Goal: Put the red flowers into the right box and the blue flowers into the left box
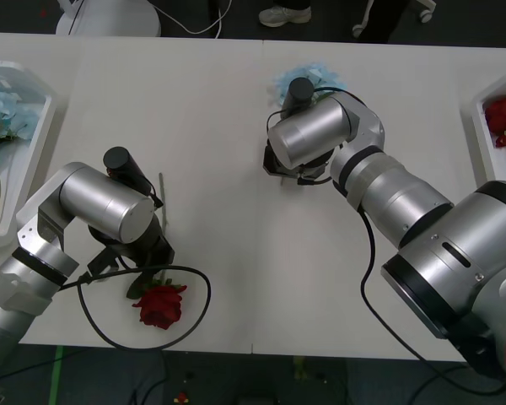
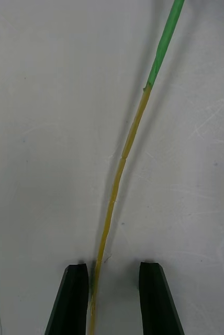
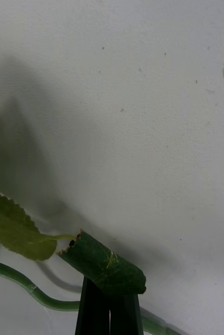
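One red flower [image 1: 160, 305] lies near the table's front edge, its stem [image 1: 161, 196] running back under my left wrist. My left gripper [image 3: 110, 313] is shut on a curled green leaf [image 3: 104, 267] of that rose, with the stem [image 3: 18, 280] curving beside it. At the table's middle, my right gripper [image 2: 113, 301] stands open astride a thin yellow-and-green stem [image 2: 123, 162], which lies close to one finger [image 2: 70, 301]. That stem's blue flower [image 1: 308, 78] shows just beyond the right wrist. The left box [image 1: 35, 143] holds blue flowers [image 1: 0, 110]. The right box [image 1: 481, 126] holds red flowers [image 1: 502, 114].
A black cable [image 1: 194, 316] loops from the left arm around the rose at the table's front edge. The white table [image 1: 211, 126] lies bare between the two arms. People's feet [image 1: 284, 14] stand beyond the far edge.
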Motion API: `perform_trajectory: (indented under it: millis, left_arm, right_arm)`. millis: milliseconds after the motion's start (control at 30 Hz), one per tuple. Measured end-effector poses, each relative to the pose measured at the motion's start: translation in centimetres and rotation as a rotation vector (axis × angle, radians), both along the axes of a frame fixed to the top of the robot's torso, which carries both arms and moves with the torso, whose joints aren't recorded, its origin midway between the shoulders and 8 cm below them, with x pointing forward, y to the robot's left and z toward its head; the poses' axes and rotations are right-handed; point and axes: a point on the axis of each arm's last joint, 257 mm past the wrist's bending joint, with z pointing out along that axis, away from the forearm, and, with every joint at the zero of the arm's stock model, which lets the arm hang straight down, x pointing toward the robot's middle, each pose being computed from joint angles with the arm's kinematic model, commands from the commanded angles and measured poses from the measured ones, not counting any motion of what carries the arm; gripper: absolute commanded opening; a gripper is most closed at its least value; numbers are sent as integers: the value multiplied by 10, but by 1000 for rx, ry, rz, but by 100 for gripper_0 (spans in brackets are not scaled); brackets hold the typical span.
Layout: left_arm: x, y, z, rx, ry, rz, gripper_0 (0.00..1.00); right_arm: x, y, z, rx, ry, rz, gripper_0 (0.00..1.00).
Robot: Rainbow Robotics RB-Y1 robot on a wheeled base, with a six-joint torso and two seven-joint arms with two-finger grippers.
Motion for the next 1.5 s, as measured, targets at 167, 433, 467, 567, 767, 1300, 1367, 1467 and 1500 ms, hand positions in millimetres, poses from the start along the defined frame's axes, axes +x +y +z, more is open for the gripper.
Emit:
perform_trajectory:
  millis: [167, 433, 467, 567, 767, 1300, 1367, 1467, 1500]
  left_arm:
    - [-1, 0, -1, 0, 1, 1, 0]
    - [-13, 13, 12, 24, 49, 15, 0]
    - [-14, 15, 18, 24, 47, 15, 0]
    - [-13, 20, 36, 24, 33, 16, 0]
    - [-1, 25, 76, 13, -42, -13, 0]
    - [36, 21, 132, 150, -283, -373, 0]
    - [36, 21, 132, 214, -286, -514, 0]
    - [33, 24, 130, 273, -273, -625, 0]
    - [32, 26, 129, 285, -264, -642, 0]
  right_arm:
    - [0, -3, -1, -32, -1, 9, 9]
    - [1, -3, -2, -67, -6, 27, 0]
    - [1, -3, -3, -77, -6, 33, 0]
    - [0, -3, -3, -102, -6, 49, 0]
    - [-7, -2, -7, -134, 23, 73, 0]
    - [-118, -71, -44, -318, 431, 101, 0]
    - [-138, -90, -51, -348, 489, 84, 0]
    - [-164, -112, -59, -375, 529, 62, 0]
    - [-172, -119, -61, -380, 530, 58, 0]
